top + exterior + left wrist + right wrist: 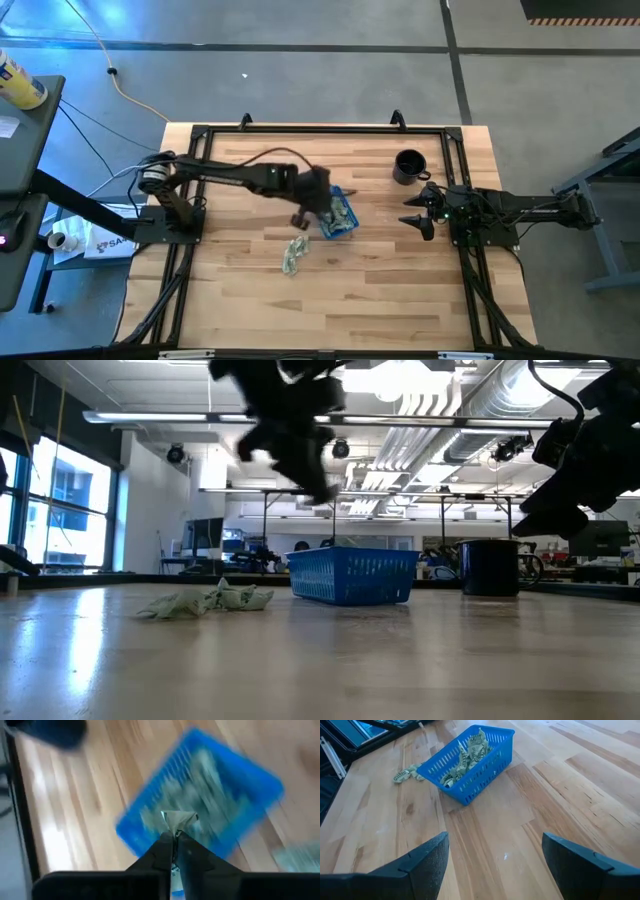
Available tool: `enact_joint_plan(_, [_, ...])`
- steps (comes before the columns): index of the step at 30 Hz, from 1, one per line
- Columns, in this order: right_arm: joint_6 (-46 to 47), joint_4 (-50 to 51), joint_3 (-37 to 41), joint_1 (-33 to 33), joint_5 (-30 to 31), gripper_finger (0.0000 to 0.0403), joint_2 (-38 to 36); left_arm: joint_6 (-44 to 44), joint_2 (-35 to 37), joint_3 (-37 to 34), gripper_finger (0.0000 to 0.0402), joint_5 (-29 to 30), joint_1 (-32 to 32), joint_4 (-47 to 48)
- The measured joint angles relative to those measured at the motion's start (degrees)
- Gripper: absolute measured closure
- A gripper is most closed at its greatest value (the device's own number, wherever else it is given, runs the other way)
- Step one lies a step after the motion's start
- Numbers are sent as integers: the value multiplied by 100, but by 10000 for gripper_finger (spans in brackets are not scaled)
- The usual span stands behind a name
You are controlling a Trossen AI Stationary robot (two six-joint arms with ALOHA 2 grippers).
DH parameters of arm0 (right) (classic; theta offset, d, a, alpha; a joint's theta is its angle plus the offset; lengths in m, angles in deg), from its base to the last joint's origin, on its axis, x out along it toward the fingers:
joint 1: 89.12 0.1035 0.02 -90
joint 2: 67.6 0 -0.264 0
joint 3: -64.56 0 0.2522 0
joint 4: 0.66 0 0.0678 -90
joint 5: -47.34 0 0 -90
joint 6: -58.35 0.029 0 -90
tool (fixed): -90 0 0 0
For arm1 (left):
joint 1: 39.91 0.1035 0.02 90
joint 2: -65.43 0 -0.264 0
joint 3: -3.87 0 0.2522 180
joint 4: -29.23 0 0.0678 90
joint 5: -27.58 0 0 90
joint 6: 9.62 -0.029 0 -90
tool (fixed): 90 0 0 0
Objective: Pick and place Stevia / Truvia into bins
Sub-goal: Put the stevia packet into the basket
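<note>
The blue tray (339,214) stands on the table's middle with several pale green and white packets (466,756) in it. A loose heap of packets (295,252) lies on the wood nearer the table's near edge, also seen as the heap (205,600) in the low view. My left gripper (175,836) hangs above the tray (200,800), shut on one packet (178,819); in the low view this gripper (300,450) is well above the tray (352,574). My right gripper (495,855) waits open at the table's right side (415,218). My left gripper pinches one packet between its two fingertips, which come at it from above, pointing down. A crumpled end of the packet (178,819) sticks out past the tips. The packet is lifted clear, over the blue tray.
A black mug (408,167) stands toward the far right of the table, beside my right arm. A black frame (300,128) runs around the tabletop. Bare wood lies along the table's near side (330,310).
</note>
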Motion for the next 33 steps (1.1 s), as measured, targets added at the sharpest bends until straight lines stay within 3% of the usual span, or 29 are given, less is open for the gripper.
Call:
enact_joint_plan(4, [0, -1, 0, 0, -2, 96, 0, 75, -320, -12, 365, -414, 245, -1108])
enact_joint_plan(7, [0, 13, 0, 1, -4, 96, -6, 261, -566, -11, 369, -432, 363, -1250])
enact_joint_plan(14, [0, 58, 4, 2, -2, 96, 0, 362, -1162, -13, 334, -109, 387, -750])
enact_joint_plan(18, [0, 58, 4, 0, -2, 96, 0, 342, -1177, 14, 324, 228, 316, -834])
enact_joint_plan(23, [0, 56, 4, 2, -2, 96, 0, 332, -1101, 387, 314, 247, 314, -666])
enact_joint_plan(33, [0, 81, 4, 2, -2, 96, 0, 1385, -1083, 1081, 261, 221, 310, 1050])
